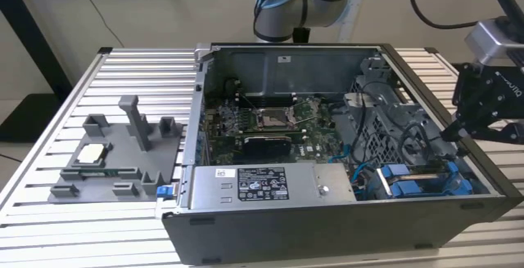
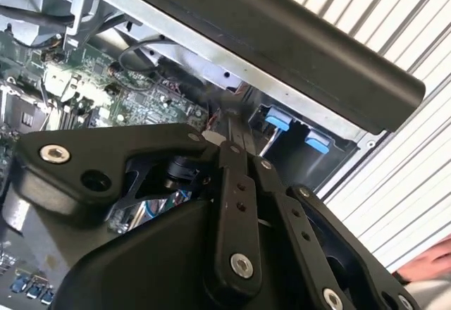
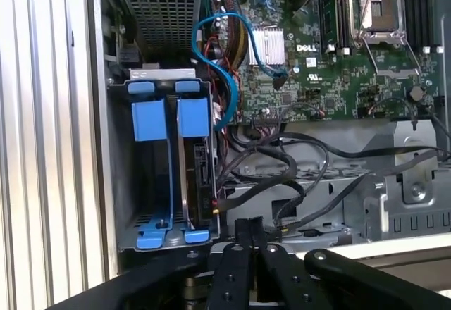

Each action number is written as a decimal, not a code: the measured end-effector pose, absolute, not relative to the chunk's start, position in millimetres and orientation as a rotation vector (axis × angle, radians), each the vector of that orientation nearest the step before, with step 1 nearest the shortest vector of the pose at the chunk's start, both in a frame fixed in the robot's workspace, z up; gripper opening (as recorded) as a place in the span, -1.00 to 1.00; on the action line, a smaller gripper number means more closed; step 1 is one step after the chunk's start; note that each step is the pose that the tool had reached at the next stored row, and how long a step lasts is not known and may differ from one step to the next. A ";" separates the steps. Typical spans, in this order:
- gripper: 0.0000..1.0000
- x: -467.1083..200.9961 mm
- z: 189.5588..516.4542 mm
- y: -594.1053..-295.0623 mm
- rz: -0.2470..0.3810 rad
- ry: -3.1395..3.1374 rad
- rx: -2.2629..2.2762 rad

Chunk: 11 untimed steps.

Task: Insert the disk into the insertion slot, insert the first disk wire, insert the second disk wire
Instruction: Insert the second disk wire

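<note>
My exterior view looks down from high on the open case [image 1: 344, 219], off its six o'clock side, with the gripper [image 1: 452, 134] at three o'clock. Both wrist views ride close behind the gripper, facing into the case. All three share the insertion slot [image 3: 120, 183] and motherboard [image 3: 338, 63].

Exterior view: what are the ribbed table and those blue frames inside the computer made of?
The table looks like bare aluminium: it is silvery and matte, with straight ribs that look extruded. The blue frames look like moulded plastic, with uniform bright colour, smooth slightly glossy faces and rounded tabs. Sight alone cannot confirm either.
</note>
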State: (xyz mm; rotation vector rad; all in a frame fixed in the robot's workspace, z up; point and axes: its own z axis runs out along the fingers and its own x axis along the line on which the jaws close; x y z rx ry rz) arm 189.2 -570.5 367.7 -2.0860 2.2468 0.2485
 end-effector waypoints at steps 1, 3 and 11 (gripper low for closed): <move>-0.79 187.4 368.5 -570.5 0.250 2.247 -2.084; -0.79 186.0 370.1 -570.5 0.250 2.248 -2.082; -0.76 198.8 370.2 -570.9 0.250 2.256 -2.074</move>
